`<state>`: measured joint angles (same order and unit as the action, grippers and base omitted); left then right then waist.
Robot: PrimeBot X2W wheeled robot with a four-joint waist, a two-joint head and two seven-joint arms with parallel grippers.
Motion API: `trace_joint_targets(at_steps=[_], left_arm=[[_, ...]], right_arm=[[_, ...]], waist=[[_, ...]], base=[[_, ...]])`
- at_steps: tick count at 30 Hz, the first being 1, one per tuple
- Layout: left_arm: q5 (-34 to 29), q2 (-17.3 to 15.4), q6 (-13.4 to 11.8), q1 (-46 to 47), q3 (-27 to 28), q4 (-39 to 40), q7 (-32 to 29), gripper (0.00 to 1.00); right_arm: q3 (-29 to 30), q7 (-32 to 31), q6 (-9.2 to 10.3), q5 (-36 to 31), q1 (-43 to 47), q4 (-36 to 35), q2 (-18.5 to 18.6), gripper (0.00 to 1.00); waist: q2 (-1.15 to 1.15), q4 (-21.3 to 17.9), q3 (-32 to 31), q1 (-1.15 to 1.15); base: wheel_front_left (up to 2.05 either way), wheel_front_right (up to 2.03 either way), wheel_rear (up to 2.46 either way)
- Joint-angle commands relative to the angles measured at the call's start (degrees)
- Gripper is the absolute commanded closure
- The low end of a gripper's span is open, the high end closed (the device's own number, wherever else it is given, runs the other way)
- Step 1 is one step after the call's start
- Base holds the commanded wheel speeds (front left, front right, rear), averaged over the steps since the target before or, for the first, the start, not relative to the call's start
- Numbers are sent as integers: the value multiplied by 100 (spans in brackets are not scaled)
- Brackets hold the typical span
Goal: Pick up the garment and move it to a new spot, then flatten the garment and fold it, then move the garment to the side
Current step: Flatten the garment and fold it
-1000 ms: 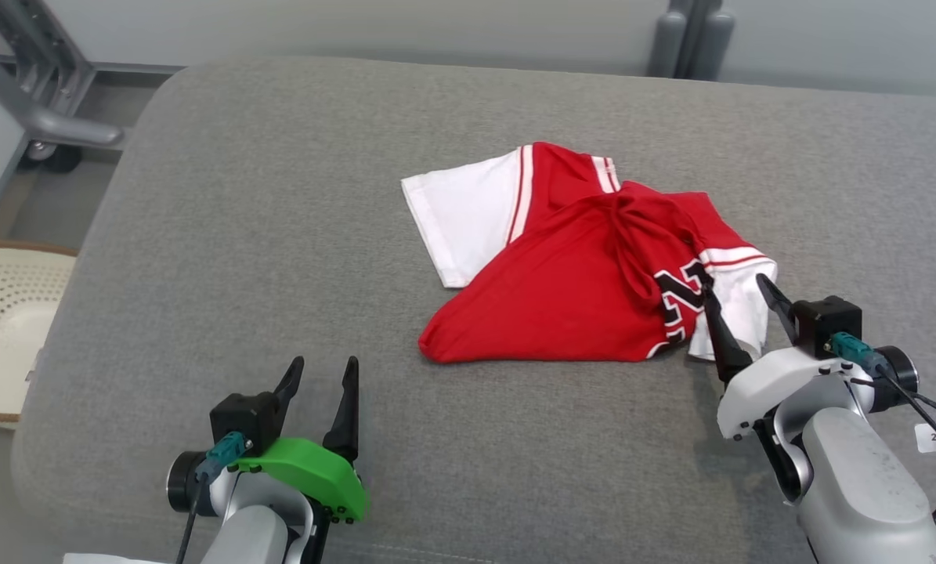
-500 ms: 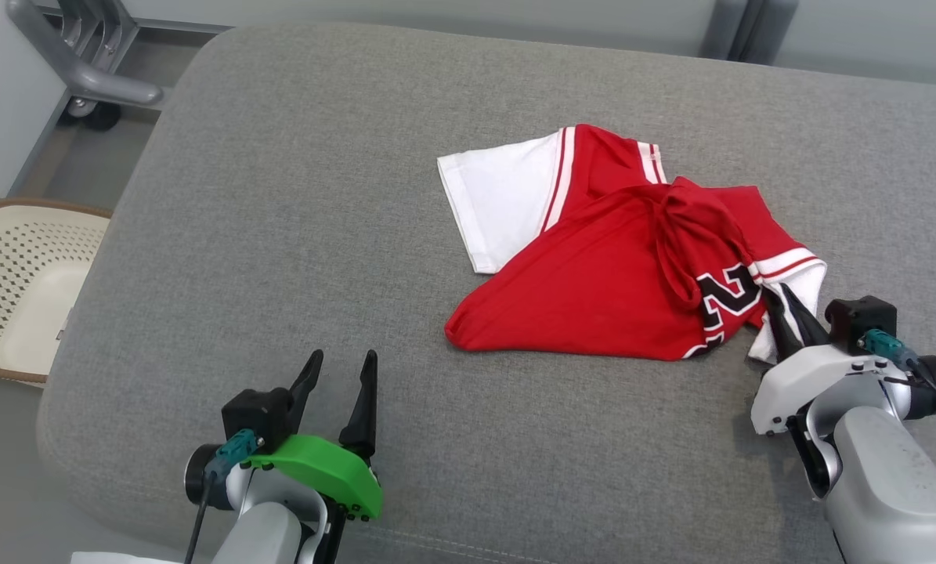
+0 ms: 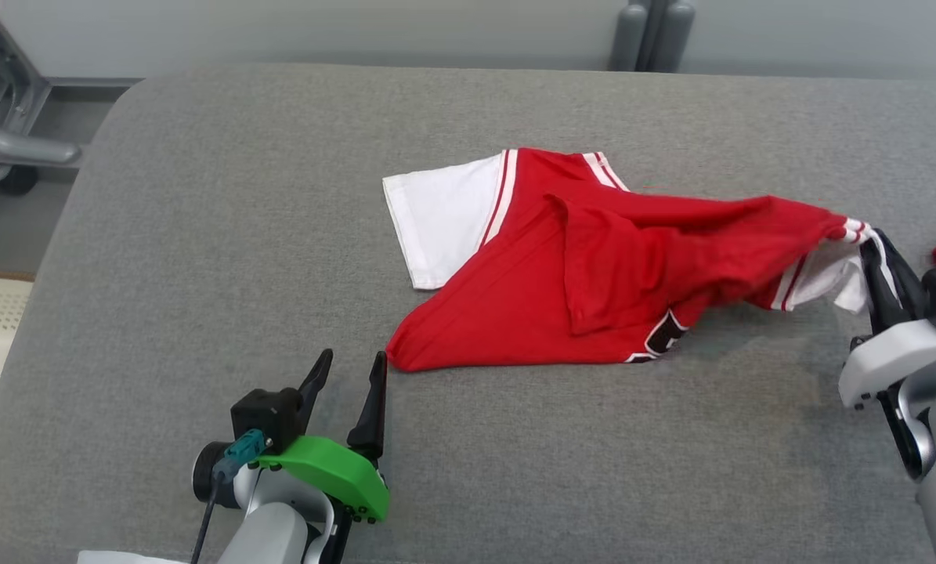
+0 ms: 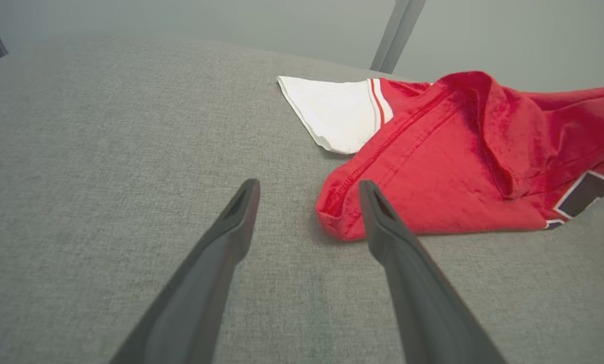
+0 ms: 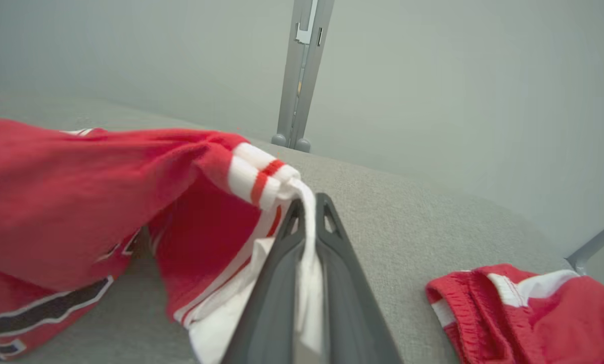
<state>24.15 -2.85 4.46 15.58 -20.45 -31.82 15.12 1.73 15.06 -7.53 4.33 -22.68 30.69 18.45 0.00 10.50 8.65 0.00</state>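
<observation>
Two long-fingered dark pincers: the right pincer (image 3: 875, 243) is clamped on the white sleeve of a red-and-white knit jersey (image 3: 608, 274), holding that end raised while the rest lies mid-way across the grey fabric-covered counter (image 3: 240, 235), and the left pincer (image 3: 353, 357) gapes wide just beside the hem.

The left gripper (image 3: 353, 357), at seven o'clock, has long dark fingers (image 3: 372, 395), a teal plug (image 3: 236, 457) with a black cable (image 3: 201, 523), and a screw-dotted green cover (image 3: 328, 470). The right gripper (image 3: 876, 244), at three o'clock, has a white shell (image 3: 883, 364).
</observation>
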Motion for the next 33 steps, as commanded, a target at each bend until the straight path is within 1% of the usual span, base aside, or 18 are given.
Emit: trace_joint_targets(at_steps=[1,5,6,7,10,12,13,15,16,20,24,28,32,33], left_arm=[[2,-11,25,-79,2,-9,4,0],[56,-12,42,-131,-27,-45,4,0],[87,-12,45,-125,-41,-60,4,0],[93,-12,49,-104,-73,-76,5,0],[155,-12,65,1,-188,-151,4,0],[204,-11,113,110,-362,-252,5,0],[204,-11,113,110,-362,-252,5,0],[280,-11,166,226,-630,-399,5,0],[389,-15,203,380,-830,-514,5,0],[655,-17,224,675,-1071,-780,5,0],[1134,-17,243,1005,-1272,-1088,4,0],[1459,-18,259,1283,-1522,-1455,4,0],[1788,-20,274,1480,-1716,-1687,5,0],[1889,-20,278,1491,-1752,-1758,4,11]], right_arm=[[-36,14,8,-17,212,-40,40,100],[-232,14,8,63,667,60,121,100],[-283,14,8,107,756,152,106,76],[-342,14,8,124,837,252,90,0],[-438,14,8,210,963,423,-3,0],[-488,14,8,255,1021,443,-63,0],[-488,14,8,255,1021,443,-63,0],[-540,14,8,316,1059,412,-132,0],[-600,14,8,363,1055,329,-203,0],[-780,14,8,443,939,132,-346,0],[-1013,14,8,492,810,8,-441,0],[-1138,14,8,572,702,-94,-471,0],[-1172,14,8,654,667,-173,-473,0],[-1165,14,8,672,658,-190,-473,0]], waist=[[0,-385,-268,0],[0,-722,-390,0],[0,-799,-400,0],[0,-866,-403,0],[0,-1050,-377,0],[0,-1166,-333,0],[0,-1166,-333,0],[0,-1286,-292,0],[0,-1420,-249,0],[0,-1742,-155,0],[0,-2038,-73,0],[0,-2247,9,0],[0,-2348,81,0],[0,-2357,93,0]], base=[[0,0,0],[0,0,0],[0,0,0],[0,0,0],[0,0,0],[0,0,0],[0,0,0],[0,0,0],[0,0,0],[0,0,0],[0,0,0],[0,0,0],[0,0,0],[0,0,0]])
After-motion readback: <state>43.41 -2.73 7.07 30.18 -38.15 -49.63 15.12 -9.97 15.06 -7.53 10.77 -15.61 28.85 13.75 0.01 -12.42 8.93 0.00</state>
